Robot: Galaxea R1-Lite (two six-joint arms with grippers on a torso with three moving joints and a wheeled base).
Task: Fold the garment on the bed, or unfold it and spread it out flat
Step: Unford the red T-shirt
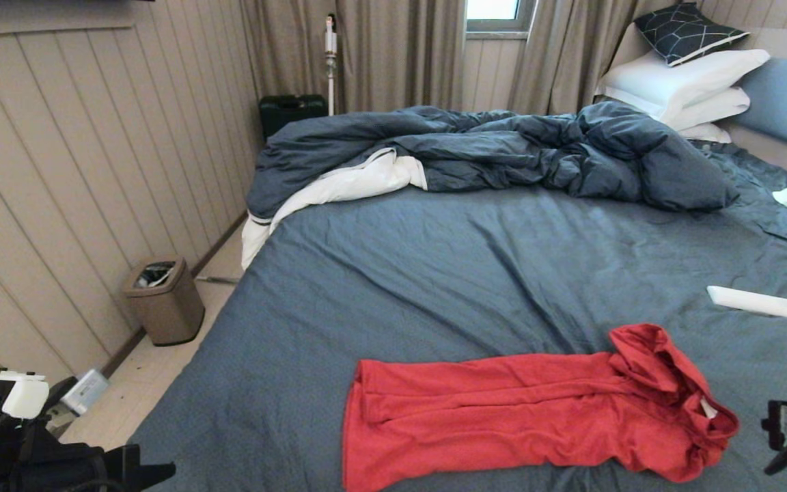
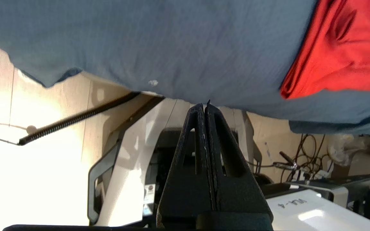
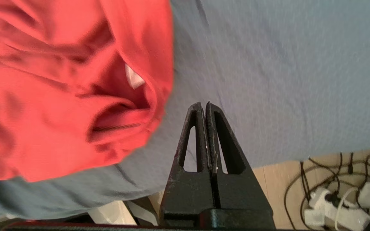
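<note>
- Panelled beige walls and drawn curtains close in the room I'm looking into, with the bed (image 1: 475,273) filling most of my head view under its slate-blue sheet
- At the far side a rumpled dark blue duvet (image 1: 503,154) lies heaped, white pillows (image 1: 680,85) stacked toward the headboard on the right
- I see the garment (image 1: 523,410), red, lying on the near part of the bed, folded into a long narrow band
- Its long axis runs left to right across my view; the straight hem end points left, the bunched collar end with a small white tag points right and sits slightly farther from me
- My right gripper (image 3: 205,104) has its fingers pressed together on nothing, hanging over bare sheet just beside the collar end, not touching it
- My left gripper (image 2: 204,105) is likewise closed and empty, low by the bed's near edge, well apart from the hem
- A white flat object (image 1: 761,303) rests on the sheet beyond the collar
</note>
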